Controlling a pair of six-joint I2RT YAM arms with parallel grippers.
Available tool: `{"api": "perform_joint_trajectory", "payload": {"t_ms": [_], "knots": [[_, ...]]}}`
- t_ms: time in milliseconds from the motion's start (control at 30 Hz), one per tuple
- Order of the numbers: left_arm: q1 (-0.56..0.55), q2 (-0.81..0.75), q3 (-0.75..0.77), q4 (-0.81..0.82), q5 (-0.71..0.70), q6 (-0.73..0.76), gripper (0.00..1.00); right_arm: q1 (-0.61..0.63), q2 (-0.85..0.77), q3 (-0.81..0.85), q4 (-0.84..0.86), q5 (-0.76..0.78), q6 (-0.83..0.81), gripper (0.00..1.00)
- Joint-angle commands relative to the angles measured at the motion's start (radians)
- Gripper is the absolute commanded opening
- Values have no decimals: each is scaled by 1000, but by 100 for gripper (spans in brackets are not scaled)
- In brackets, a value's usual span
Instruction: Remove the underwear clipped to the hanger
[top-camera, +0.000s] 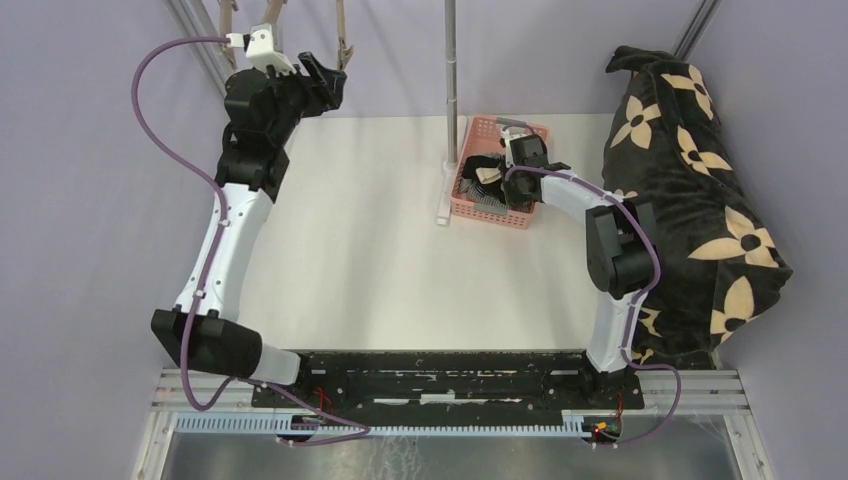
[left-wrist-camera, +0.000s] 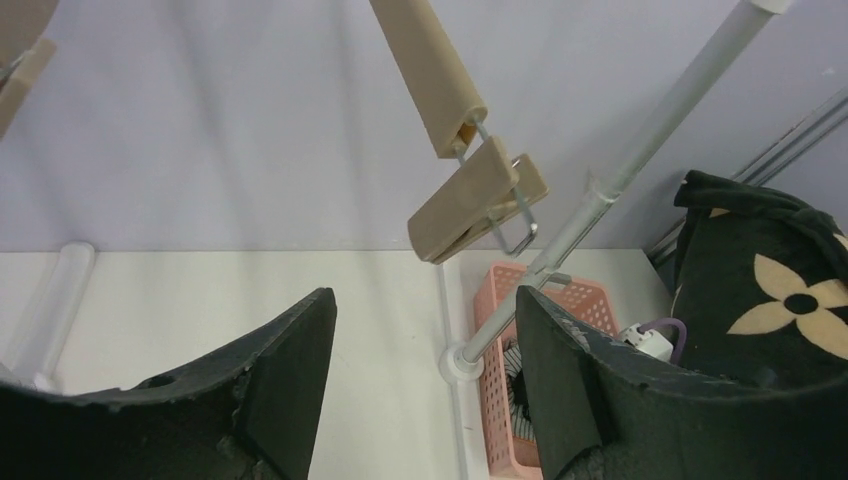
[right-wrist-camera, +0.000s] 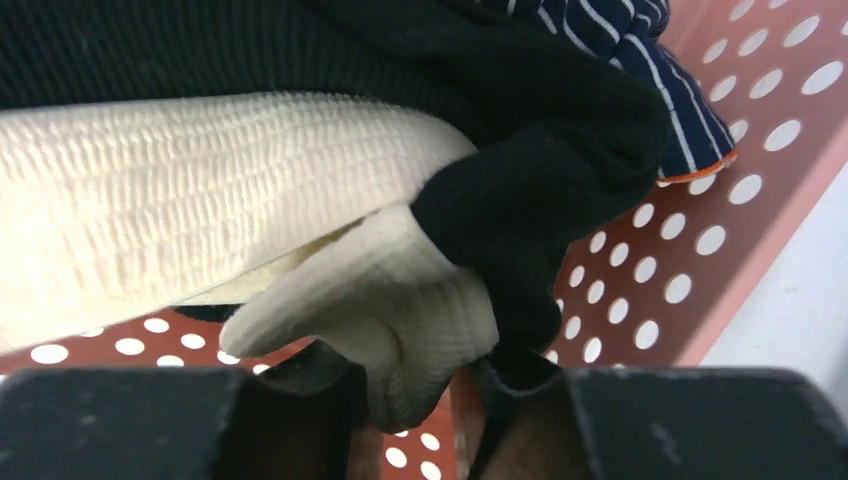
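Note:
The underwear lies in a pink basket (top-camera: 470, 208). In the right wrist view I see a grey-white ribbed brief (right-wrist-camera: 330, 290), a black brief (right-wrist-camera: 540, 180) and a navy striped brief (right-wrist-camera: 620, 40). My right gripper (right-wrist-camera: 415, 400) is down in the basket (right-wrist-camera: 700, 260), opening to let go of a fold of the grey-white brief; in the top view it (top-camera: 497, 178) sits over the basket. My left gripper (top-camera: 325, 80) is raised at the hanger, open and empty. In the left wrist view it (left-wrist-camera: 425, 330) sits just below an empty wooden clip (left-wrist-camera: 475, 205) on a hanger arm (left-wrist-camera: 430, 70).
A metal pole (top-camera: 452, 80) stands on a white foot just left of the basket. More hanger clips (top-camera: 345, 40) hang at the back left. A large black flower-print blanket (top-camera: 690, 180) lies piled at the right table edge.

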Motion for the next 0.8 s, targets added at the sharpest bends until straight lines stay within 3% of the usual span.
{"api": "perform_joint_trajectory", "payload": {"t_ms": [0, 67, 200, 433, 567, 767], "knots": [[-2, -91, -21, 22, 50, 36, 75, -8, -60, 25, 15, 24, 19, 41], [-2, -116, -26, 15, 70, 45, 77, -8, -104, 16, 50, 48, 4, 53], [-2, -175, -74, 20, 76, 66, 78, -8, -173, 32, 74, 76, -32, 59], [-1, -287, -196, 5, 56, 118, 78, -9, -289, 25, 101, 65, -45, 66], [-2, -378, -325, 22, 8, 160, 79, -9, -340, 18, 64, 74, -44, 63], [-1, -511, -504, 6, -127, 218, 80, -10, -536, -143, 155, 147, -53, 69]]}}
